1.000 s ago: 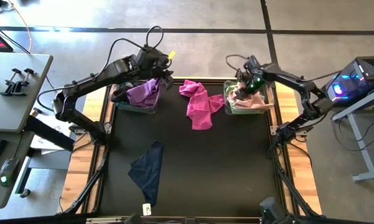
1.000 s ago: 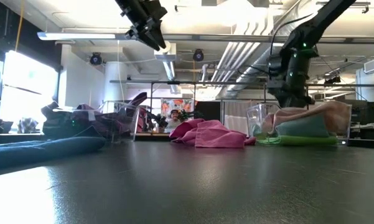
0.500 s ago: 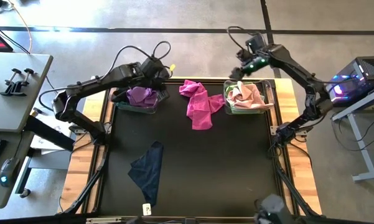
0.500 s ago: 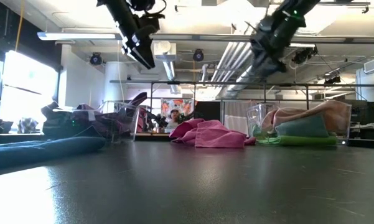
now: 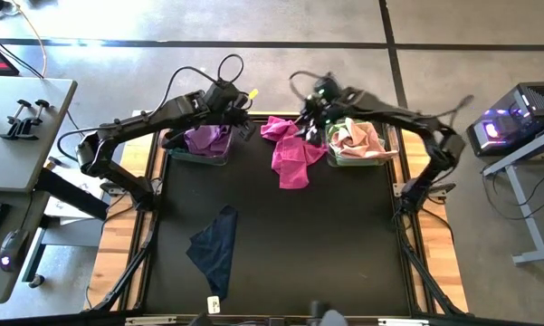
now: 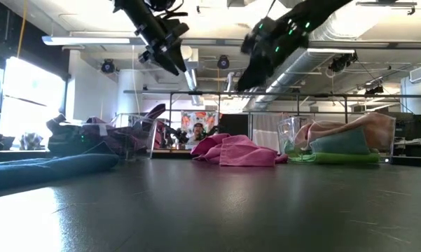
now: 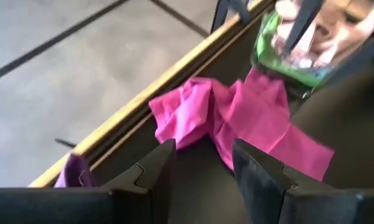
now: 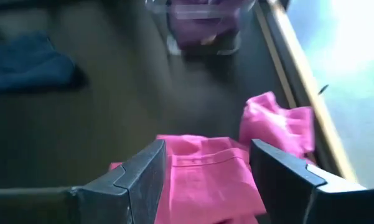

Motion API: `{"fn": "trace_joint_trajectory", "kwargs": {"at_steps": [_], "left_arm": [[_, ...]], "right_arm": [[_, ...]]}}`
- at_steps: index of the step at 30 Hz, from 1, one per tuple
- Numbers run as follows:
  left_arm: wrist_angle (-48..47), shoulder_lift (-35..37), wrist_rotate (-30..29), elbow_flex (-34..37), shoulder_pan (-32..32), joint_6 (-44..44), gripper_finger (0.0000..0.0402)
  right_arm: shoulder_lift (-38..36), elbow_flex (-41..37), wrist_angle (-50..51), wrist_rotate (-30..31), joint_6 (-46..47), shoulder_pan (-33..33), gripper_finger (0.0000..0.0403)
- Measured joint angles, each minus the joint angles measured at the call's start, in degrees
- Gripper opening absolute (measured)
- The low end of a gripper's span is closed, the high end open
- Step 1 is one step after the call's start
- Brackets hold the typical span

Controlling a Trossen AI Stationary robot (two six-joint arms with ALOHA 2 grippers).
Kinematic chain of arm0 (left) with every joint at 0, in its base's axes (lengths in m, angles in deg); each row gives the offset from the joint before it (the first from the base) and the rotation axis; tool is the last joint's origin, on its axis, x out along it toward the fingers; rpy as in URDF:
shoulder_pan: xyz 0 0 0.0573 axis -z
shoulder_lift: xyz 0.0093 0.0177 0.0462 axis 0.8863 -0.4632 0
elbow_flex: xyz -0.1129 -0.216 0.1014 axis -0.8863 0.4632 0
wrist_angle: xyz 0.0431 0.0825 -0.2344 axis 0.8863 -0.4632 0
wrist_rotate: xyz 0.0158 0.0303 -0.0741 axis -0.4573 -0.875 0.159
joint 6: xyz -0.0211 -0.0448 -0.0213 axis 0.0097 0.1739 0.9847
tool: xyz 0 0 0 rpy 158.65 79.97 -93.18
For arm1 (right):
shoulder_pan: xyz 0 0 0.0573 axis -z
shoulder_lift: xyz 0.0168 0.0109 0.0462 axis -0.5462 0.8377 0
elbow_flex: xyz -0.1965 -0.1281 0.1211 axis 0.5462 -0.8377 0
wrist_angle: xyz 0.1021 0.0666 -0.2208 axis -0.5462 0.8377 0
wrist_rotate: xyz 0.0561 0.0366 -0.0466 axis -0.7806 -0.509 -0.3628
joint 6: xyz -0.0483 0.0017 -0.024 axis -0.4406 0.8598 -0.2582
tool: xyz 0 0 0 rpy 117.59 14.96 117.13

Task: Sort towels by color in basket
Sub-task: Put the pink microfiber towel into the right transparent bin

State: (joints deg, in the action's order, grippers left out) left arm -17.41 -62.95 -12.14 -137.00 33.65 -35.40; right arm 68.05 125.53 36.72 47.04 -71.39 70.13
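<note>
right end effector (image 5: 313,116) open, empty, above magenta towel (image 5: 290,151) at upper centre of high view, between two clear bins. left end effector (image 5: 242,119) open, empty, beside left bin (image 5: 199,149) holding purple towel (image 5: 206,139). right bin (image 5: 357,156) holds pale pink and green towels. navy towel (image 5: 214,247) lies alone at lower left of counter (image 5: 344,235).

risks: both end effectors converge near magenta towel, so arms may collide; pinch may catch only one fold, so towel drags or slips; magenta may land in wrong colour bin.

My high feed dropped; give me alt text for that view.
Both open robot hands hover at the table's far edge: the right hand over the crumpled magenta cloth towel, the left hand beside the clear bin of purple cloths. A navy cloth towel lies nearer.
</note>
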Motion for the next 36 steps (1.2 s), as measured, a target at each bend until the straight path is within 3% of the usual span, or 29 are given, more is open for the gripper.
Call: {"fn": "trace_joint_trajectory", "kwargs": {"at_steps": [6, 13, 18, 22, 26, 29, 36], "left_arm": [[3.18, 0.02, -0.02, -0.01, -0.11, -5.59, 0.0145], [2.32, 0.02, -0.04, -0.01, -0.17, -5.80, 0.0145], [1.23, 0.02, -0.04, -0.01, -0.20, -5.61, 0.0145], [-1.38, 0.02, -0.17, 0.00, 0.07, -5.63, 0.0145], [-6.06, 0.04, -0.17, -0.01, 0.09, -5.63, 0.0145], [-9.07, 0.04, -0.24, 0.01, 0.07, -5.23, 0.0145], [-10.33, 0.04, -0.35, -0.01, 0.07, -4.62, 0.0145]], "right_arm": [[10.55, -0.90, -1.89, 5.88, -3.96, -0.68, 0.0225], [19.31, -0.92, 1.72, 4.89, -4.06, -1.17, 0.0209], [23.42, -0.60, 1.65, 10.73, -4.27, -3.60, 0.0158], [24.27, -0.53, 0.27, 16.71, -5.59, -5.52, 0.0088], [21.57, -0.87, 0.77, 14.45, -5.03, -5.11, 0.0015], [16.71, -1.41, 4.23, 12.14, -3.25, -3.80, 0.0021], [-3.23, -0.69, 14.20, 9.99, -3.82, 1.11, 0.0008]]}}
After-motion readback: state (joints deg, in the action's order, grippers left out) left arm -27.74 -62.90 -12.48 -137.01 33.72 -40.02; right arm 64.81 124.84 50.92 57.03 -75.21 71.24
